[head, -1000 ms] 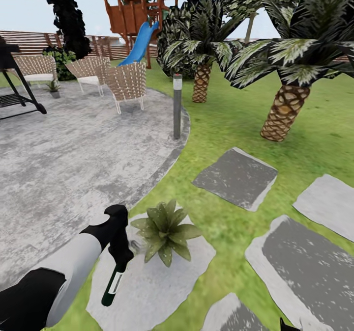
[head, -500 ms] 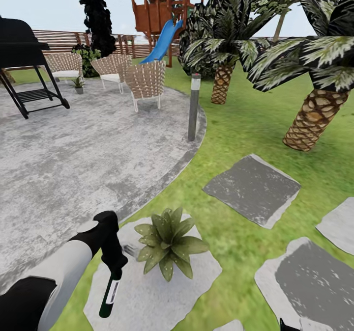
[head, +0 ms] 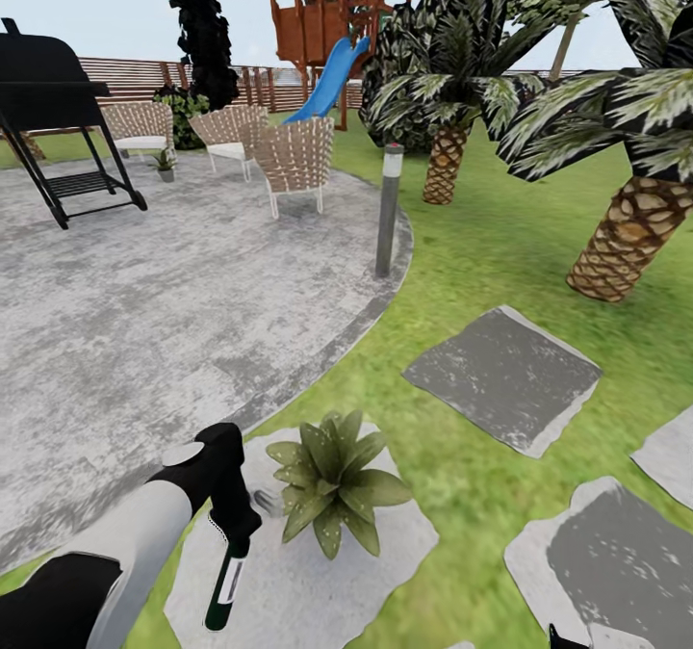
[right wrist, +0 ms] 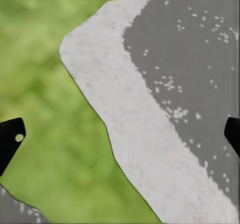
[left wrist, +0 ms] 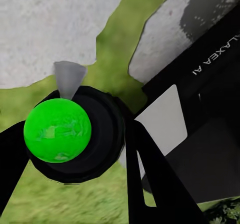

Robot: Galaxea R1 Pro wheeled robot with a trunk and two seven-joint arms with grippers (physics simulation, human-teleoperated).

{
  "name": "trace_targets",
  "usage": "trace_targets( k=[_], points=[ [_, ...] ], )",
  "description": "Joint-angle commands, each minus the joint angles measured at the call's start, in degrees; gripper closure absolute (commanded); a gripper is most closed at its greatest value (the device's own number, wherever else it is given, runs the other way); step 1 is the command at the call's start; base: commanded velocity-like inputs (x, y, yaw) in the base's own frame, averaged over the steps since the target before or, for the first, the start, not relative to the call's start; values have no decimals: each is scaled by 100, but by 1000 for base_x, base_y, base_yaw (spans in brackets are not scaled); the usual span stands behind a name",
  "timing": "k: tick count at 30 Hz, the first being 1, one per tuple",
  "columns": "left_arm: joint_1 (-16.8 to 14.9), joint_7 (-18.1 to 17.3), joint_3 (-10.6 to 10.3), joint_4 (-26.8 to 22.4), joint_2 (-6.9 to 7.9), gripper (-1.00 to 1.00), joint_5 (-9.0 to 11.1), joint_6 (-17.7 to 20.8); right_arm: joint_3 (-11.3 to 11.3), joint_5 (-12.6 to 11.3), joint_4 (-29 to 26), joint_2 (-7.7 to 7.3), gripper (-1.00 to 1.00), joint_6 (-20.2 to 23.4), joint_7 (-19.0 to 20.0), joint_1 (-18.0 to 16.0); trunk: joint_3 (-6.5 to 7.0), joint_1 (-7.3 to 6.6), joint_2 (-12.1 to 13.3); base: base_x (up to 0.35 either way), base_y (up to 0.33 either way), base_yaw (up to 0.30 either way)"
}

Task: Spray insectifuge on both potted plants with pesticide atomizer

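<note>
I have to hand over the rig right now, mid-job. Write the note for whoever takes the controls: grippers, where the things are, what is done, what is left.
Left gripper: shut on the slim dark green-black pesticide atomizer with a white label, bottle hanging base-down beside the near plant.
Right gripper: open, holding nothing, over a grey stepping stone and lawn.
Near potted plant, a rosette of broad pointed green leaves: on a pale flat stone at the patio's edge, just right of the bottle.
Small potted plant far off by the wicker chairs; too small to tell if it is the second one.
Done: atomizer picked up.
Left: spray both plants. A short grey plume of spray is visible toward the near plant, but coverage cannot be judged.
</note>
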Motion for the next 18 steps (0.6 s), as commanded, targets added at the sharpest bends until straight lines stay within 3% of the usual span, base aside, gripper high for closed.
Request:
trace_targets(
  k=[1, 6, 13, 18],
  points=[
    [-2, -55, -14, -9, -3, 100, -40, 60, -41, 60, 9, 0, -100, -25, -3, -6, -5, 1, -2, 162, -214, 1],
    [5, -53, -13, -9, -13, 100, -34, 77, -41, 60, 9, 4, -100, -25, -3, -6, -5, 1, -2, 65, -252, 0],
    [42, -53, -5, -18, -4, 100, -43, 78, -41, 60, 9, 19, -100, -25, -3, -6, -5, 1, -2, -135, -256, 4],
    [42, -29, -1, -18, -4, 100, -43, 79, -40, 60, 9, 27, -100, -25, -3, -6, -5, 1, -2, -36, -266, 191]
  ],
)
